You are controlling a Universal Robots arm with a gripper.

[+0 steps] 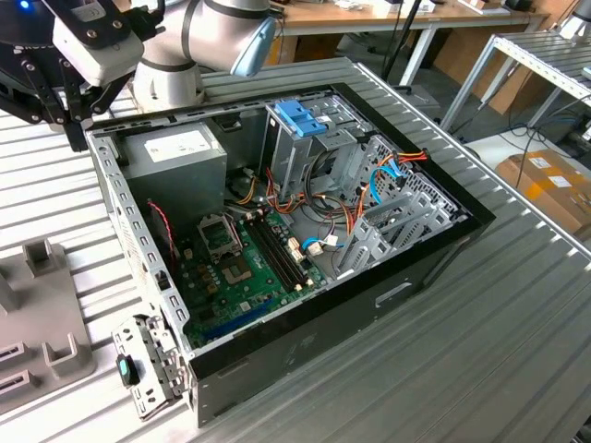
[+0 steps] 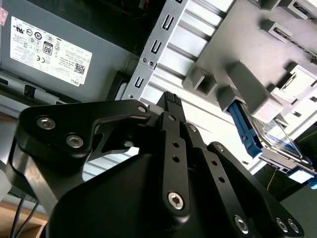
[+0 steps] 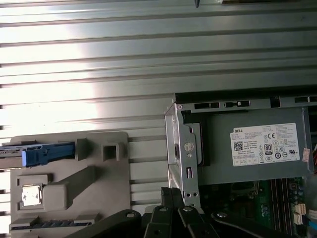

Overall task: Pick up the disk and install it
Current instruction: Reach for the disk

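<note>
Disk [image 3: 49, 152] stands on edge in a slot of the grey fixture [image 1: 46, 318], which lies on the ribbed table [image 1: 480, 369] just outside the open computer case [image 1: 305, 341], on the exterior view's left of it. In the first wrist view I read its long axis as running with the table's ribs and parallel to the long side of the power supply [image 1: 175, 148]. It sits at the end of the fixture farthest from the case. In the second wrist view its metal body and blue rail rise clear of the slot.

Next along, my gripper [image 1: 72, 129] hangs above the case's rear corner, beside the power supply. Its fingers [image 2: 171, 106] point down at the case wall. Both wrist views show them pressed together with nothing between them. From the claw, I judge the disk to lie well apart, off on the side away from the case, with the width of the fixture between them. The arm [image 1: 222, 32] reaches in from behind the case, its wrist bent over that corner.

Further right, inside the case, a blue bracket [image 1: 300, 115] tops the drive cage [image 1: 295, 161]
</note>
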